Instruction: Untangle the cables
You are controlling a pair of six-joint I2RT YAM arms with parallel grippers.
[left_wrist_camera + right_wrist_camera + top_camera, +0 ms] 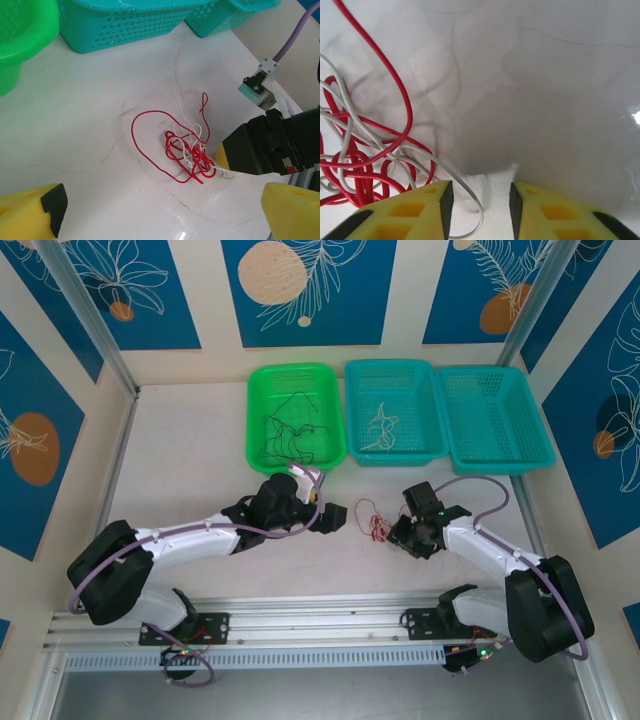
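Red-and-white cables (192, 160) lie knotted on the worktop (90, 115); my left claw (165, 220) is spread wide, my right claw (481, 200) half-spread astride a white loop (480, 210), and pulling that alone could, I judge, tighten the knot.

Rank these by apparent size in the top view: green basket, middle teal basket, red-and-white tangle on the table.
1-2, alike, so unranked: green basket, middle teal basket.
3: red-and-white tangle, clearly smallest.

Readable text: none.
Right gripper (219, 159) housing: small red-and-white mark, too blurred to read.
Teal basket (125, 30) beyond that gripper: plain mesh, no lettering legible.
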